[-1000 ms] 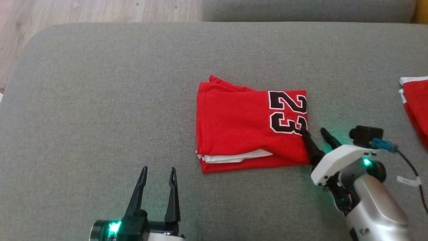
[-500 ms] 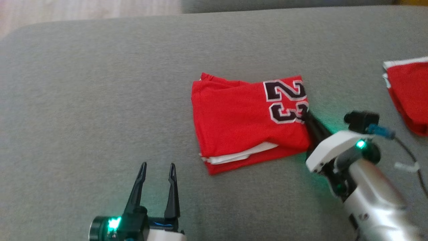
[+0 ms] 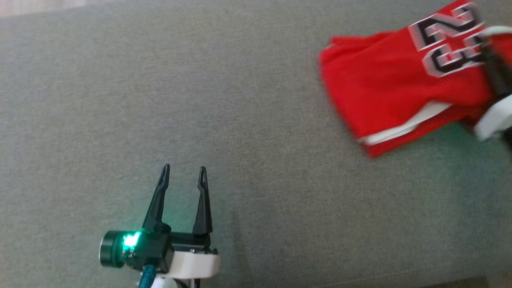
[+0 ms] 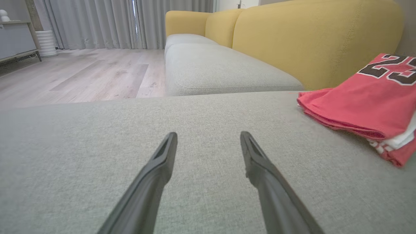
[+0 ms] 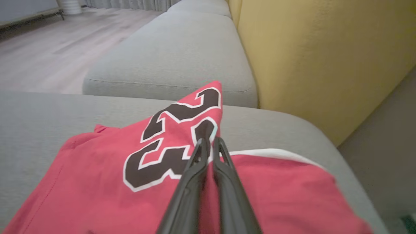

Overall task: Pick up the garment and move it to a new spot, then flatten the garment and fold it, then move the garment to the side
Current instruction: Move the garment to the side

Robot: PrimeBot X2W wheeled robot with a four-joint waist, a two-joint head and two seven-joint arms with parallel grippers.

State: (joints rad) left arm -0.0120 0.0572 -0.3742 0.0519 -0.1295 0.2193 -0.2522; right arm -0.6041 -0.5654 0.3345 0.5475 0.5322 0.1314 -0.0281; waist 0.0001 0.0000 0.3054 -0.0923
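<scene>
The folded red garment (image 3: 400,88), with a black "23" and a white layer along its near edge, lies on the grey couch cushion (image 3: 180,100) at the upper right of the head view. My right gripper (image 3: 489,52) is shut on its right edge beside the number. In the right wrist view, that gripper (image 5: 212,140) pinches the garment (image 5: 97,169) by the "23". My left gripper (image 3: 184,170) hovers open and empty at the lower left, well apart from the garment. In the left wrist view, its fingertips (image 4: 208,135) spread over bare cushion and the garment (image 4: 364,97) lies to the right.
A second red garment with white trim (image 5: 292,182) lies against the held one on its right. The yellow couch backrest (image 4: 308,39) rises behind it. Another grey cushion (image 4: 221,68) and wood floor (image 4: 81,71) lie beyond the cushion's edge.
My right gripper has shut on the garment's right edge and dragged it right, up against the second red garment. The head camera has also swung. The left gripper stays open.
</scene>
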